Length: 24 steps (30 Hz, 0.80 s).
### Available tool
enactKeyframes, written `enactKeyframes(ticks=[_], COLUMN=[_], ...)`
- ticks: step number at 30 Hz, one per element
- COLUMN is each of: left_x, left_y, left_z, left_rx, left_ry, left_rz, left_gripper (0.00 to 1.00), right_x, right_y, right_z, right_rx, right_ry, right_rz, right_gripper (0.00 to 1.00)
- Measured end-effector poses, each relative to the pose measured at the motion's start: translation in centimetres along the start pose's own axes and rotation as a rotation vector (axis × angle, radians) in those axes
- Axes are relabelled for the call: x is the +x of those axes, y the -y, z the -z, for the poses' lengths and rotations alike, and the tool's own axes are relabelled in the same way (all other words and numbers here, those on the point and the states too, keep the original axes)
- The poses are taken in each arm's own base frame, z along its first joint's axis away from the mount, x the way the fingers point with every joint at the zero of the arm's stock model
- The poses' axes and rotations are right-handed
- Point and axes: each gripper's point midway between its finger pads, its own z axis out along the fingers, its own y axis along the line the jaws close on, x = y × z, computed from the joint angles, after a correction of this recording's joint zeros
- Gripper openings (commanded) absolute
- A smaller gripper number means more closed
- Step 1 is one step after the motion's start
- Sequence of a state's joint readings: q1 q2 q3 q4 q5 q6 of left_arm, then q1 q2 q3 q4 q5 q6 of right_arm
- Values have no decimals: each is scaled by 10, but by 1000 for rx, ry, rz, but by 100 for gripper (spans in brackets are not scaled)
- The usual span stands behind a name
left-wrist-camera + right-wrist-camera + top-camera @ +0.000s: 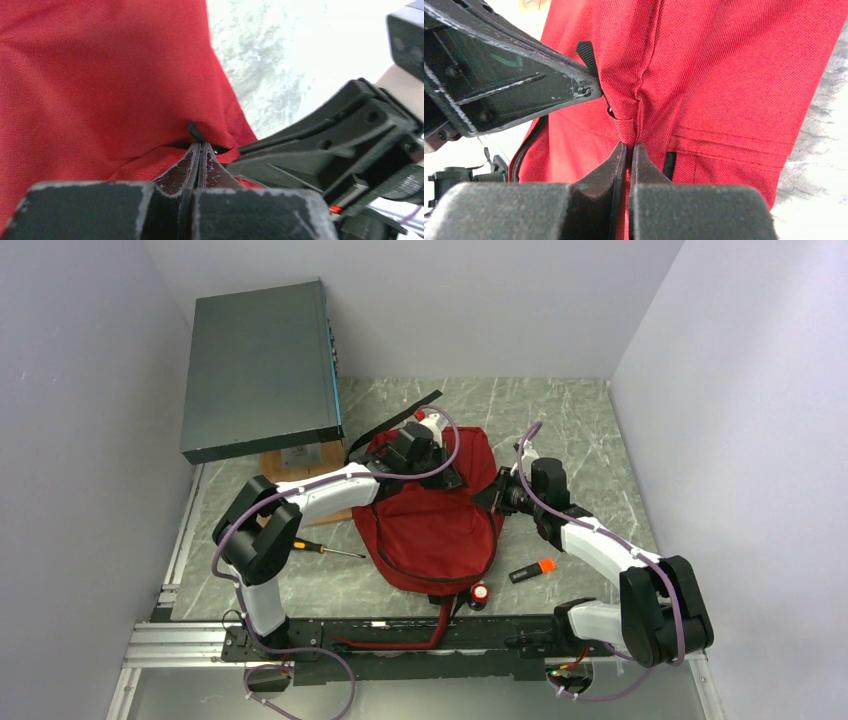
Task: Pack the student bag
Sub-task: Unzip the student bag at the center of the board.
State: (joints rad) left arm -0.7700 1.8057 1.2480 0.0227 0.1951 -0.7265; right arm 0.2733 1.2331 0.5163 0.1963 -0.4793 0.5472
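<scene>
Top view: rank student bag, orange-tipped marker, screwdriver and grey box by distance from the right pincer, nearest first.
1. student bag: its right edge is pinched in the right pincer.
2. orange-tipped marker: just toward the near edge from the pincer.
3. screwdriver: across the bag, on the left side.
4. grey box: far left corner.

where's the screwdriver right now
In the top view the screwdriver lies on the table, left of centre, between the left arm and the student bag, its tip pointing toward the bag.
</scene>
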Motion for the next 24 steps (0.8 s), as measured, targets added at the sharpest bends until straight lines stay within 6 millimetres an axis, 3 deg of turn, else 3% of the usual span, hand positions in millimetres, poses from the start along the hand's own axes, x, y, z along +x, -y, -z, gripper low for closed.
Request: enactKeyframes(ticks=[6, 16, 23, 24], left_x=[-1, -4, 12, 13], left_y=[-38, -94, -120, -121], left_z=[8, 100, 126, 127], left_rx=[-217, -557, -631, -629], left_ry=[45, 205, 202, 201], left_rz=[-6, -43, -97, -102], left_gripper=[0, 0, 0, 0], right_x=[-4, -6, -4, -3], right_y=[4, 18, 18, 17], right_z=[1, 10, 11, 11], right_rx=[32, 121, 109, 103], right_ry=[26, 107, 94, 84], right_rz=[-29, -129, -89, -73], right_gripper=[0, 0, 0, 5])
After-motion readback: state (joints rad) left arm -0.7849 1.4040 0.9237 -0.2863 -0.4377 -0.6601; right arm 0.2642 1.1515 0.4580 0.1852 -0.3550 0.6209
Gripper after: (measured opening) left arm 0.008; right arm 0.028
